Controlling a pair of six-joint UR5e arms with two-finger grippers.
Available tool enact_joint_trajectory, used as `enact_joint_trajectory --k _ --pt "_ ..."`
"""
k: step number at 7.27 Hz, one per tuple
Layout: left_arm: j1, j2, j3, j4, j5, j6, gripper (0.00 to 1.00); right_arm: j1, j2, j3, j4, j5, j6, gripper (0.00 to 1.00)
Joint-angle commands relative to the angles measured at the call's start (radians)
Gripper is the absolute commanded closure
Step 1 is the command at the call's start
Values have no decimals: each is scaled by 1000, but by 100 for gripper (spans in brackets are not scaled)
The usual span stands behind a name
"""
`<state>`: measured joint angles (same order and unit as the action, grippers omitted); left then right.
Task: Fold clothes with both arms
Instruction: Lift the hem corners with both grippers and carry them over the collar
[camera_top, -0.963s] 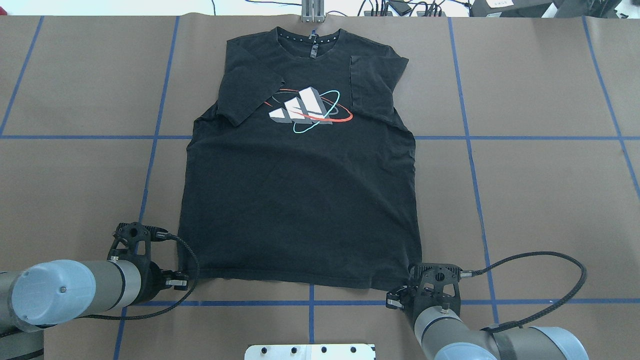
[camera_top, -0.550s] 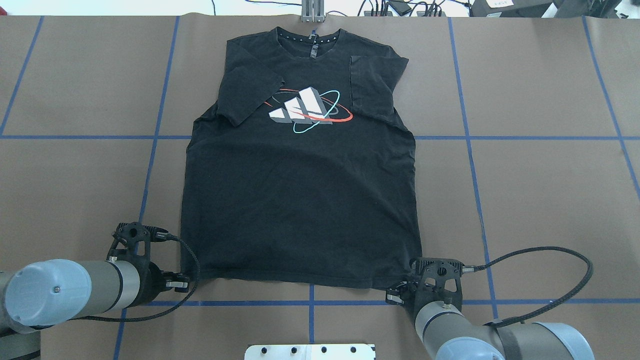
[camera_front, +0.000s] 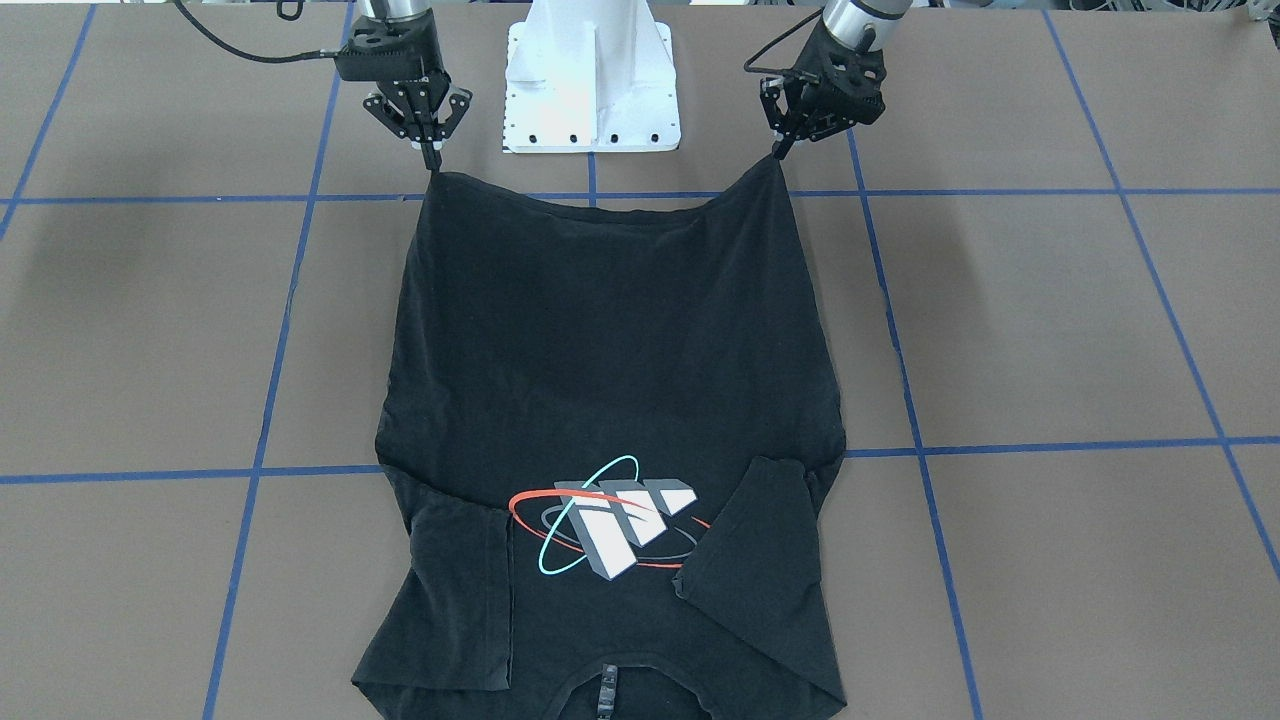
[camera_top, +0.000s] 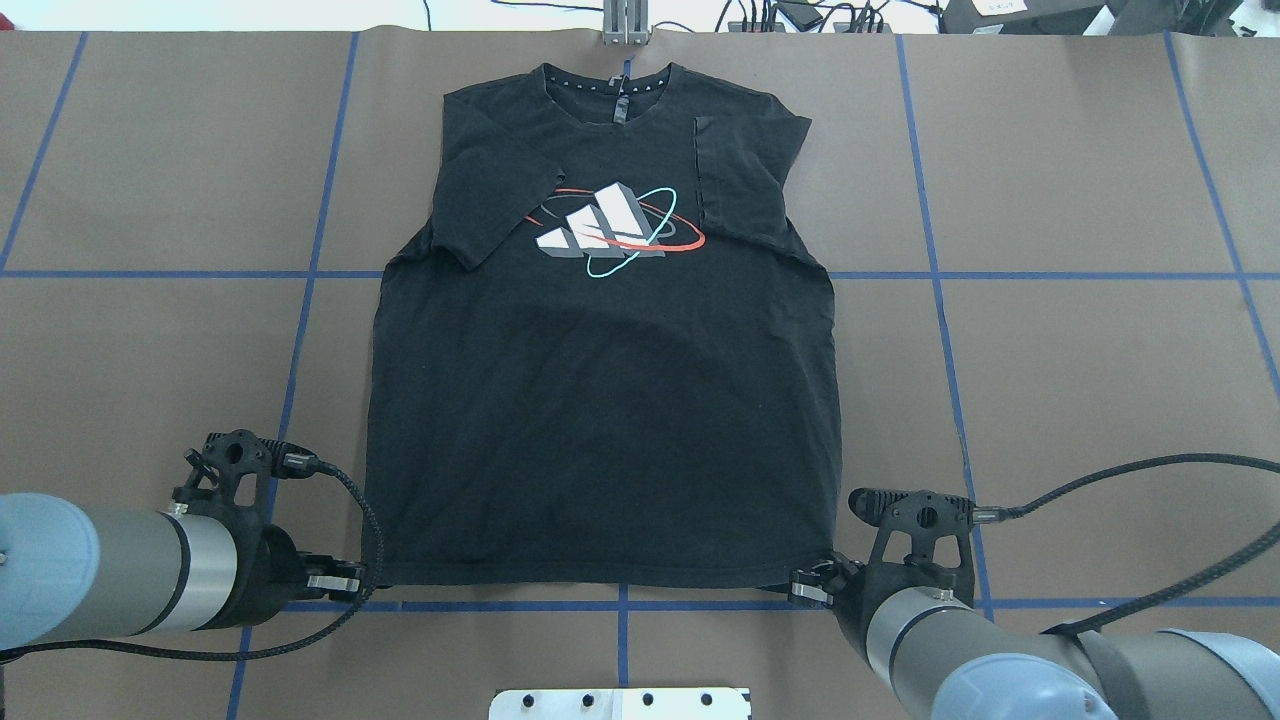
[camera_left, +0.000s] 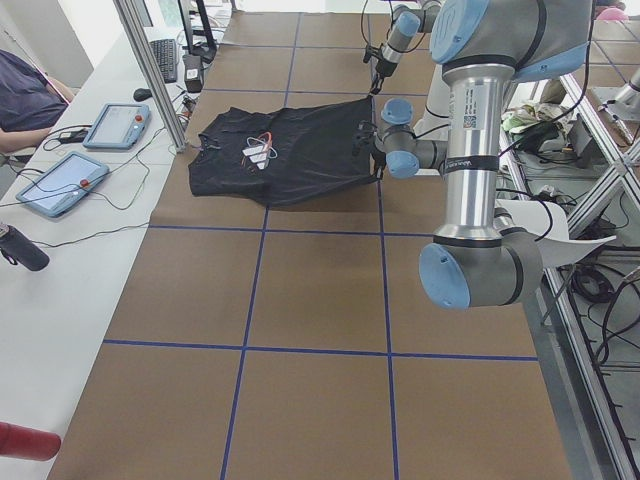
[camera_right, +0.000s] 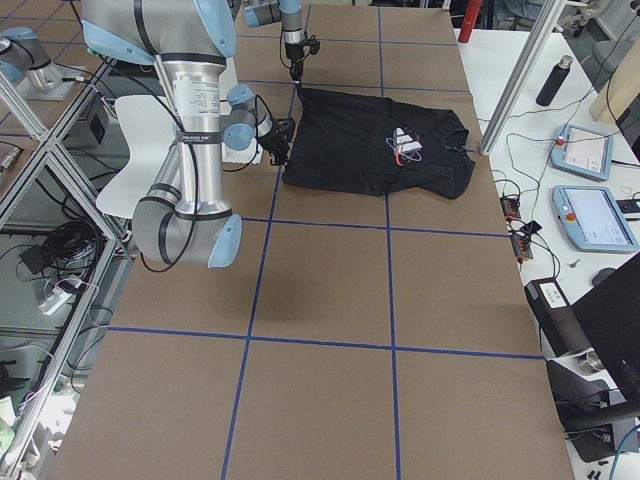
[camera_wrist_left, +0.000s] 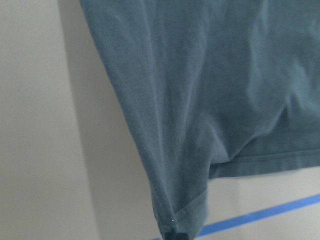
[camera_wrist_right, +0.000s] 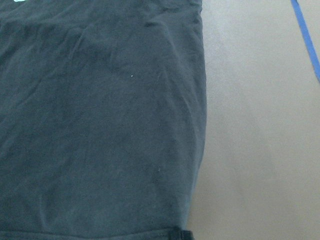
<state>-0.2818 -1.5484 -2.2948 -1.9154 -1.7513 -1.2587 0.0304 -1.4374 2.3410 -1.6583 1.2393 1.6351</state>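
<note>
Table (camera_top: 150, 400): covered in brown paper.
T-shirt (camera_top: 600, 420): hem corners are pinched by left gripper (camera_top: 352, 582) and right gripper (camera_top: 808, 588).
Risk: one corner may be dropped if pulled unevenly.

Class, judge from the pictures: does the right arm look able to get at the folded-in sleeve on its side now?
Probably not yet: the right hand is shut on a hem corner of the T-shirt. Nothing lies between it and that sleeve, so the path itself looks free.
</note>
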Motion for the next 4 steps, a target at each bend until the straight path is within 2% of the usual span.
enact_joint_trajectory --k 1,3,4 --pt "-14 26 -98 58 -33 -4 100 -42 -11 102 -78 8 2 100" --pt "-11 82 -176 58 -34 -8 100 -133 -8 223 -197 0 17 100" --pt "-14 68 -184 73 -36 -5 100 -141 3 254 -225 2 16 100"
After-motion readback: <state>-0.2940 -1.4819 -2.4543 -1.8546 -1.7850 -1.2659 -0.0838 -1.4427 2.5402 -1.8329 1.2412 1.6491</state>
